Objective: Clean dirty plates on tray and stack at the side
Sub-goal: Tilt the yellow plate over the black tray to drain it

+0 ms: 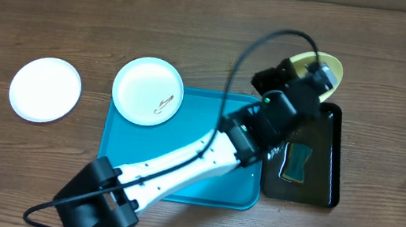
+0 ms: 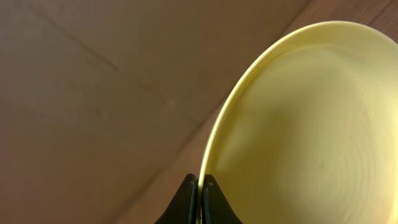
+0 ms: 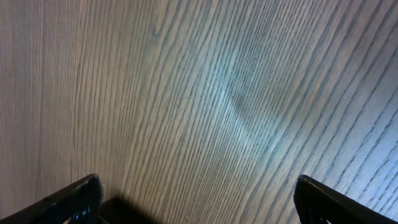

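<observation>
- Presently the left pincer [image 2: 200,198] is clamped on the rim of the pale yellow plate [image 2: 311,124], one jaw against each face of the edge.
- Seen from overhead, this plate is held off the turquoise tray [image 1: 127,147], tilted up at the far end of the black tray [image 1: 329,159]. Most of it is hidden by the arm.
- The face shown in the left wrist view carries no smear that I can make out. Whether it has been wiped cannot be confirmed.
- A sponge [image 1: 296,161] lies flat in the black tray, touched by neither pincer.
- The right pincer [image 3: 199,202] stands wide open over bare wooden surface [image 3: 217,93], holding nothing.
- One white plate [image 1: 45,89] sits on the surface well to the left of the turquoise tray and looks clean. In my judgement it is the first of the stack.
- The second white plate [image 1: 148,91] rests at the tray's far left corner, overhanging the rim, with a brown smear on its near right side. It is not yet cleaned.
- Assessment: roughly one plate of three is finished, one is in hand and one is untouched. No stack of two exists yet.
</observation>
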You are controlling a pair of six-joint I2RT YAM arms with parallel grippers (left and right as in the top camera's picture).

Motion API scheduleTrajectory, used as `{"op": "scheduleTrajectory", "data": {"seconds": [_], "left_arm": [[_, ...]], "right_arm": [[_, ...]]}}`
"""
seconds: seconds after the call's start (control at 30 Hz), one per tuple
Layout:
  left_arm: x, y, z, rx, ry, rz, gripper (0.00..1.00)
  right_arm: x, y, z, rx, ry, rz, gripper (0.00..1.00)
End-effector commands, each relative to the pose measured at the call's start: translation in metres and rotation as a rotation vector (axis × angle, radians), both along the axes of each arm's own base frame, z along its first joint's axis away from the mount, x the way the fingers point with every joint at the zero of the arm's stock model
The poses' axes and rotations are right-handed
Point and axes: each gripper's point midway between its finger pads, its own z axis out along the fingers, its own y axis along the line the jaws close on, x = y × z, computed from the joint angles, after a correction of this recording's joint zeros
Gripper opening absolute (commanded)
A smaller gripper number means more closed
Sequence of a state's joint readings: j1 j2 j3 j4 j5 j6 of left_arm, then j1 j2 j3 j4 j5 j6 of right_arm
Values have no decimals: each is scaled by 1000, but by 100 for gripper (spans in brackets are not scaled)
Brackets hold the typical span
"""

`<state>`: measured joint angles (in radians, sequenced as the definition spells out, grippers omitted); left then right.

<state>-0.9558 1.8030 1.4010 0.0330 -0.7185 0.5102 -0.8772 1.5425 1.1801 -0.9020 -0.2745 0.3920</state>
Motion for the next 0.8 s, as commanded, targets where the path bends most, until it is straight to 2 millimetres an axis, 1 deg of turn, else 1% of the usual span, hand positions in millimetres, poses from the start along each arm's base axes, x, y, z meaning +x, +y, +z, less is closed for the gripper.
{"op": "scheduleTrajectory", "data": {"seconds": [0.0, 0.13, 0.2, 0.4, 0.47, 0.53, 0.57, 0.67, 0.77], "left_arm": [[-7, -6, 7, 180, -93, 35, 4], [-18, -19, 10, 211, -128, 25, 4], [-22, -23, 15, 209, -152, 30, 4], [-24, -24, 16, 207, -154, 25, 4], [-24, -26, 15, 162, -145, 28, 4], [-22, -26, 14, 69, -123, 40, 4], [-21, -27, 9, 15, -96, 38, 4], [-21, -34, -19, -76, 46, -35, 4], [-14, -27, -42, -176, 184, -34, 4]], "right_arm": [[4, -4, 11, -21, -27, 0, 100], [4, -4, 11, -21, -27, 0, 100], [4, -4, 11, -21, -27, 0, 100], [4, -4, 11, -21, -27, 0, 100], [4, -4, 11, -21, -27, 0, 100], [4, -4, 11, -21, -27, 0, 100], [4, -4, 11, -21, -27, 0, 100], [4, -4, 11, -21, -27, 0, 100], [4, -4, 11, -21, -27, 0, 100]]}}
